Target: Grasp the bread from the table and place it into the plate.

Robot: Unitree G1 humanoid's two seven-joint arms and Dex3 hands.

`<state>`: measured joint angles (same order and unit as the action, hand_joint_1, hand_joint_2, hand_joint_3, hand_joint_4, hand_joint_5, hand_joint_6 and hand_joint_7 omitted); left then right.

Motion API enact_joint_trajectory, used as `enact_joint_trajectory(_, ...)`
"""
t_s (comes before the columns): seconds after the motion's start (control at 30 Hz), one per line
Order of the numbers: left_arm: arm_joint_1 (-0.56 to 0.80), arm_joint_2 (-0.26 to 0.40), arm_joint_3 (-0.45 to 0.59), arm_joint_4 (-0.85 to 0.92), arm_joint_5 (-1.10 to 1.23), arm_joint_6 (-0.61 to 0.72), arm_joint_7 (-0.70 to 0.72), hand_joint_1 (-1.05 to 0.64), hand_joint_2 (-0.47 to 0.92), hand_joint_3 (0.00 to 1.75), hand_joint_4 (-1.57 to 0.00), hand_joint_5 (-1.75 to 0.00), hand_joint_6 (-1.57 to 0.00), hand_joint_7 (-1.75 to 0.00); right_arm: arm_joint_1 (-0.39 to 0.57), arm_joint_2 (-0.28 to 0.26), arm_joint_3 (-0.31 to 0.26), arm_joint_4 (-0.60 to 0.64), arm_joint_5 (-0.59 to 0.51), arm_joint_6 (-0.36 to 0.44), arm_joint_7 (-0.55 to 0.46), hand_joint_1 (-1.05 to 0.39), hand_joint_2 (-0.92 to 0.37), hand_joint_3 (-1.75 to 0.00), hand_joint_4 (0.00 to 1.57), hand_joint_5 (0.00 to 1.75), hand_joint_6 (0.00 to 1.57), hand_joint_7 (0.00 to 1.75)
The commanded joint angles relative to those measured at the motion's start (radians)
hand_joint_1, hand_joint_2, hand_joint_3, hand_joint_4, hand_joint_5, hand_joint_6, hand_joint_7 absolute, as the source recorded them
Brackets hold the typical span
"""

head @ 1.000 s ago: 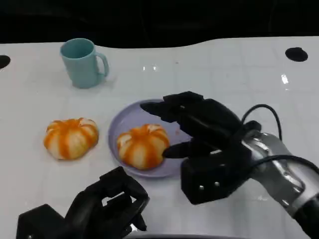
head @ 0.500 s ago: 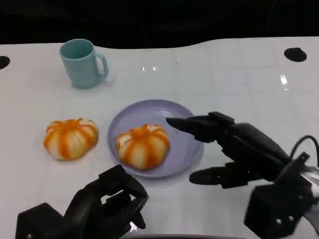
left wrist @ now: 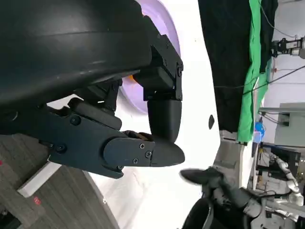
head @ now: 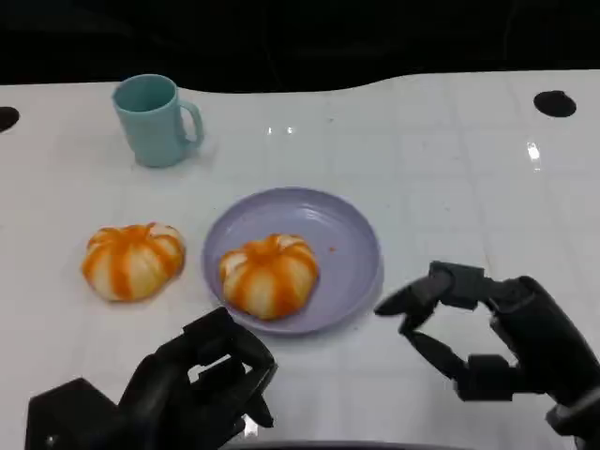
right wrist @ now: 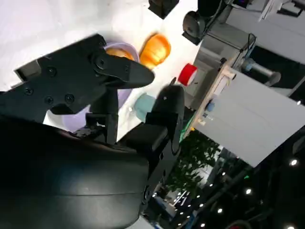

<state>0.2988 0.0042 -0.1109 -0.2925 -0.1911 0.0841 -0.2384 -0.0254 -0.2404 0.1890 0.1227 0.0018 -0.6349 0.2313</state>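
Note:
One orange-and-white striped bread (head: 269, 274) lies in the lavender plate (head: 342, 234) at the table's middle, toward its near left side. A second striped bread (head: 132, 259) sits on the white table to the left of the plate. My right hand (head: 492, 339) hovers near the front right, apart from the plate, fingers partly closed and holding nothing. My left hand (head: 178, 389) rests at the front left with its fingers curled in on nothing. The right wrist view catches both breads (right wrist: 155, 49) and the plate (right wrist: 123, 98) past my fingers.
A teal mug (head: 155, 119) stands at the back left, also seen in the right wrist view (right wrist: 144, 107). Black round holes mark the table at the far right (head: 556, 102) and far left (head: 6, 116). The table's dark far edge runs behind them.
My right hand has drawn back from over the plate toward the front right, leaving the bread lying in the plate. The left hand has not moved.

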Motion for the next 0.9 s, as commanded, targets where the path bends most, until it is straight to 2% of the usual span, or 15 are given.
enact_joint_trajectory(0.03,0.001,0.013,0.012,0.008,-0.011,-0.006,-0.005,-0.57,0.92,0.31,-0.68,-1.75,-0.58,-1.54,0.056,0.007,-0.043,-0.041,0.018,0.012,-0.005,-0.08,-0.42,-1.42,0.85,1.64,0.83,1.33)
enact_joint_trajectory(0.17,0.001,0.015,0.021,0.004,-0.026,0.003,-0.008,-0.56,0.92,0.29,-0.68,-1.75,-0.58,-1.54,0.121,0.026,-0.060,-0.090,0.055,0.049,-0.001,-0.09,-0.37,-1.48,0.86,1.73,0.80,1.45)
enact_joint_trajectory(0.37,-0.005,0.023,0.034,0.018,-0.035,-0.010,-0.020,-0.54,0.92,0.30,-0.68,-1.75,-0.58,-1.53,0.186,0.047,-0.073,-0.122,0.060,0.100,0.001,-0.10,-0.37,-1.47,0.86,1.75,0.76,1.47)
enact_joint_trajectory(0.67,-0.007,0.031,0.044,0.041,-0.023,-0.051,-0.022,-0.59,0.92,0.30,-0.68,-1.75,-0.59,-1.53,0.175,0.073,-0.098,-0.034,0.018,0.025,-0.014,-0.18,-0.37,-1.43,0.87,1.75,0.74,1.50)
enact_joint_trajectory(0.9,-0.004,0.038,0.046,0.048,-0.022,-0.073,-0.029,-0.60,0.92,0.28,-0.67,-1.75,-0.58,-1.54,0.165,0.076,-0.106,-0.029,0.009,0.036,-0.010,-0.17,-0.38,-1.41,0.86,1.75,0.75,1.50)
